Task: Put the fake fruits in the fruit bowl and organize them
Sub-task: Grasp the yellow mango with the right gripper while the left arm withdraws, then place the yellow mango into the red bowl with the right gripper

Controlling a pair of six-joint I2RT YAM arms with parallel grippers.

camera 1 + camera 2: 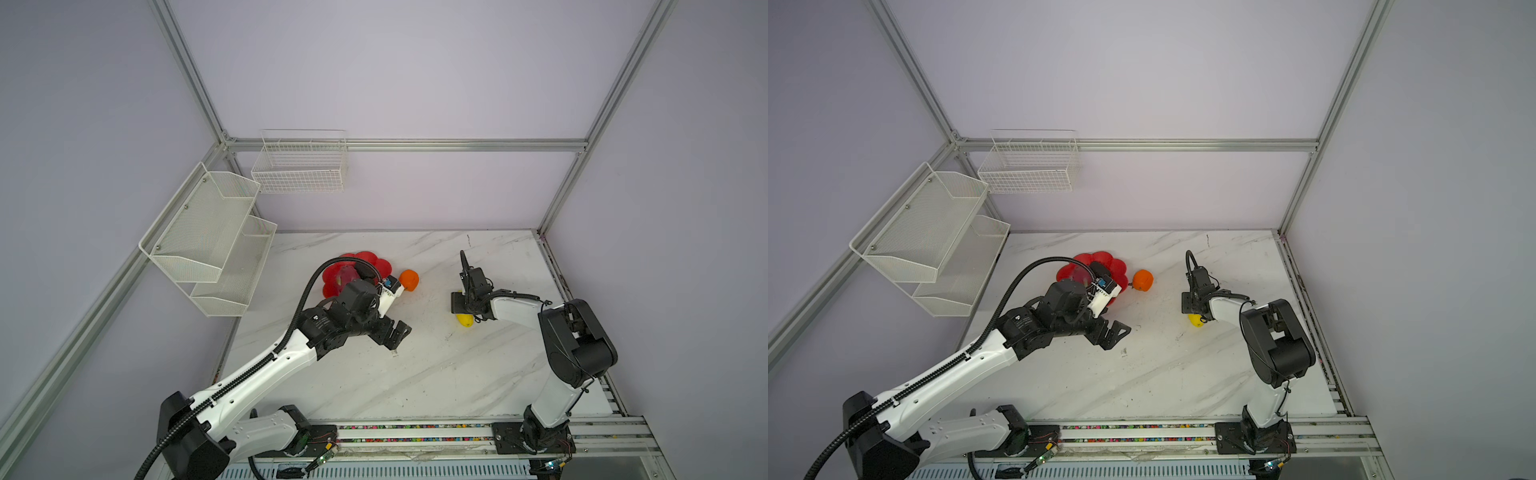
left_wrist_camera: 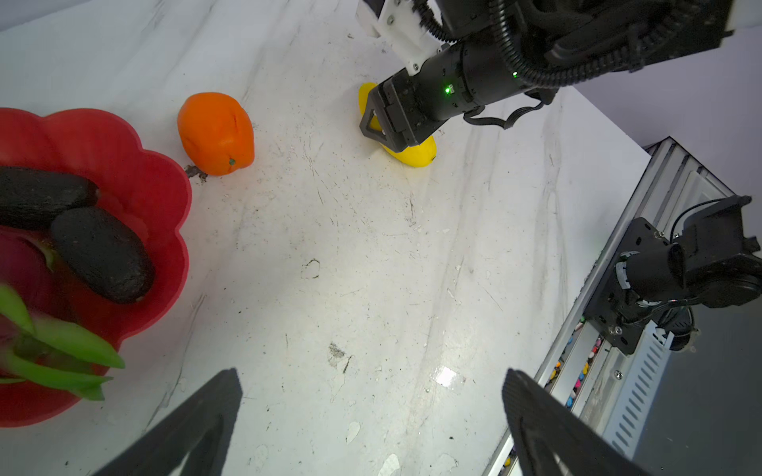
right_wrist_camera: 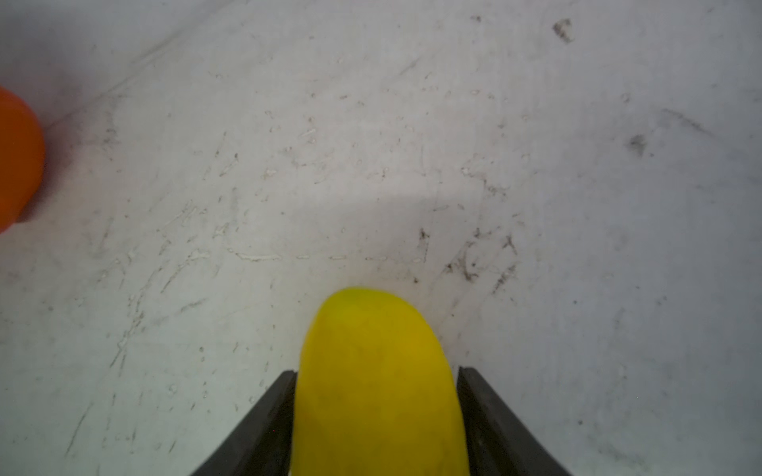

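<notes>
the yellow mango [image 3: 375, 383] lies on the desk [image 2: 330, 247], well apart from the fruit bowl [image 2: 165, 198]. your right pincer [image 3: 377, 371] pinches it, one finger against each side. the right wrist view cuts off its near end, and in both top views the arm covers all but a yellow tip. the orange [image 2: 216, 132] sits on the desk just beside the bowl's rim. in the bowl lie two dark ovals [image 2: 103, 255], touching, and the dragon fruit [image 2: 20, 263], partly cut off. your left pincer [image 2: 371, 371] hangs spread wide over bare desk, holding nothing. in a top view its arm hides much of the bowl.
</notes>
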